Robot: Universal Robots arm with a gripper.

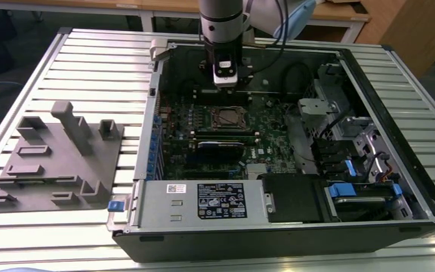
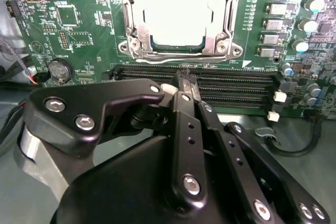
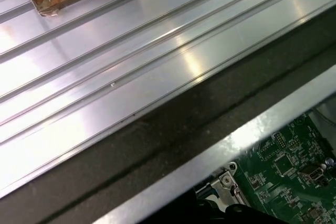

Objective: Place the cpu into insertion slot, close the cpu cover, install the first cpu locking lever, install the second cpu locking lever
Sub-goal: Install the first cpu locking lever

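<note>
The cpu (image 2: 176, 14), a square chip with a pale silver top, lies in the insertion slot (image 1: 229, 118) on the green motherboard. The cpu cover (image 2: 128, 17), a silver frame, lies flat around it, and the chip shows through its window. A thin metal lever (image 2: 173, 56) runs along the socket edge nearest the gripper. My gripper (image 2: 182, 80) hangs a little short of the socket, over the long black memory slots (image 2: 231, 80). Its black fingers (image 2: 185, 129) meet at the tips with nothing between them. In the exterior view the gripper (image 1: 227, 86) sits just beyond the socket, inside the open computer case.
The open case (image 1: 369, 73) lies on a slatted metal table (image 1: 89, 68). A grey moulded fixture (image 1: 51, 158) stands at the exterior view's left. A power supply (image 1: 202, 201) and drive bays (image 1: 353, 170) crowd the near and right sides. A blue-labelled card (image 1: 219, 146) sits in front of the socket.
</note>
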